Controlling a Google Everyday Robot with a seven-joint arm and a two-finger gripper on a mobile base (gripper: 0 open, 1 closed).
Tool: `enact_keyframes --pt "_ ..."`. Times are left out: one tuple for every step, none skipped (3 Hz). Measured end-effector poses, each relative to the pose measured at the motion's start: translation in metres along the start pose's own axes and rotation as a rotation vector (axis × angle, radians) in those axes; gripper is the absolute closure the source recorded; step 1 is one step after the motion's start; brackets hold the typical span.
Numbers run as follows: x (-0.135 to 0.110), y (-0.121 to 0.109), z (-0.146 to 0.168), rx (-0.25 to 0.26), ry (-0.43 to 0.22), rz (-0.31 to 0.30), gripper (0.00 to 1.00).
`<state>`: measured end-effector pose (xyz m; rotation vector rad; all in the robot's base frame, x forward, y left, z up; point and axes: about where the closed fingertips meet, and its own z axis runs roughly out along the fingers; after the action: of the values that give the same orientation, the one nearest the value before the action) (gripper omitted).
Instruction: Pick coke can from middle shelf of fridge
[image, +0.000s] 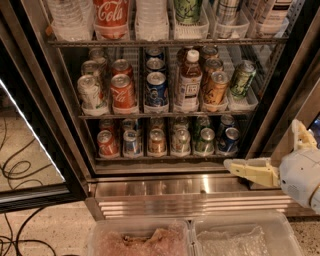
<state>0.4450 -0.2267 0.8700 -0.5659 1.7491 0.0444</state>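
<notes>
Gripper (262, 145) sits at lower right of view. It has two pale yellow fingers (250, 171), flat and tapered with blunt tips, set wide apart. Behind them is a wrist housing (301, 176), rounded, smooth, white with grey shading.

Hand (261, 145) below-right of coke can (123, 91)
</notes>
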Motion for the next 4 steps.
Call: enact_keyframes --pt "0.002 0.017 0.02 -0.085 -0.072 0.032 0.0" --pt "0.002 0.044 0.05 -0.157 -0.184 0.067 0.0" --pt "-0.004 0.07 0.074 -0.173 -0.282 0.07 0.0" --pt "-0.014 0.078 0.079 -0.192 -0.337 0.101 0.0"
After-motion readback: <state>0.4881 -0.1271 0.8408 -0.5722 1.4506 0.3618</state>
